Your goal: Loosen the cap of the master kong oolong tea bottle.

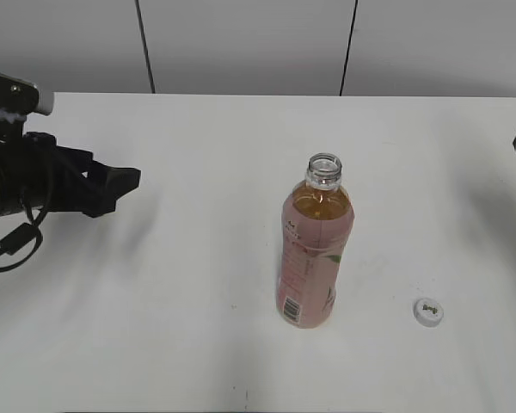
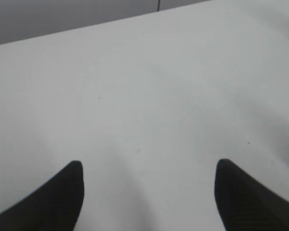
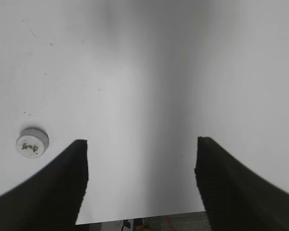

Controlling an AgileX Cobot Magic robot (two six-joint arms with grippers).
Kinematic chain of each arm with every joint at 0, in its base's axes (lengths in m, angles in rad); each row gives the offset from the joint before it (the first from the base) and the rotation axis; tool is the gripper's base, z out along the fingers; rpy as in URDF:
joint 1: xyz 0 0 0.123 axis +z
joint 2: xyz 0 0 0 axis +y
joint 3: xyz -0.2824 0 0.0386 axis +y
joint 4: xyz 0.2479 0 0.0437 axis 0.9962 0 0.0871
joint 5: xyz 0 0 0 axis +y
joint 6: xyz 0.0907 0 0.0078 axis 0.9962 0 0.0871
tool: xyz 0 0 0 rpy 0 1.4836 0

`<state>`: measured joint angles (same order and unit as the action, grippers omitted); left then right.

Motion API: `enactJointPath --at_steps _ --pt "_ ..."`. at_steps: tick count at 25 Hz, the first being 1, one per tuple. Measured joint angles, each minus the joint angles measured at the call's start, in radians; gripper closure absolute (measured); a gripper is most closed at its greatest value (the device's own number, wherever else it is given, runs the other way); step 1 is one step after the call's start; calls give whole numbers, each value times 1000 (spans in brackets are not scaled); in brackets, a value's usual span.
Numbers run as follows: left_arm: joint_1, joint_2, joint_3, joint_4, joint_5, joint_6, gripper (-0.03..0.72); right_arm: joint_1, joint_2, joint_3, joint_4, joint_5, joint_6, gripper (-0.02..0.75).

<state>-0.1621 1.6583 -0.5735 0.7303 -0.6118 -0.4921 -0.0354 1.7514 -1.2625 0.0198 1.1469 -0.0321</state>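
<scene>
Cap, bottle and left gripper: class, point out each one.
cap (image 1: 427,311), exterior view, its top face.
bottle (image 1: 314,249), exterior view, pink label.
left gripper (image 2: 149,190), left wrist view, midway between open fingertips.

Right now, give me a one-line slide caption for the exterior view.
Open tea bottle upright on the white table, its cap lying to its right; both arms pulled back at the edges.

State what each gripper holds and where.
Nothing. Left gripper and right gripper are both open and empty; the cap lies on the table.
</scene>
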Motion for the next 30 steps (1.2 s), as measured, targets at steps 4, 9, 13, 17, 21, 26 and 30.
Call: enactJointPath --at_steps 4,9,13,17,21,26,30 --pt "0 0 -60 -74 229 -1 188 0 0 0 0 5 -4 214" --pt "5 -10 -146 -248 519 -1 190 -1 0 0 0 17 -4 214" --pt "5 -88 -181 -372 627 -1 201 -1 -4 -1 0 26 -15 214" --pt "5 -211 -183 -466 698 1 218 -1 -40 18 1 43 -31 214" --pt "5 -324 -185 -552 817 92 230 -1 -100 66 2 36 -38 214" --pt "5 -424 -185 -774 973 334 237 -1 -181 125 39 23 -45 214" --pt "5 -508 -185 -809 1075 383 240 -1 -268 168 52 13 -50 214"
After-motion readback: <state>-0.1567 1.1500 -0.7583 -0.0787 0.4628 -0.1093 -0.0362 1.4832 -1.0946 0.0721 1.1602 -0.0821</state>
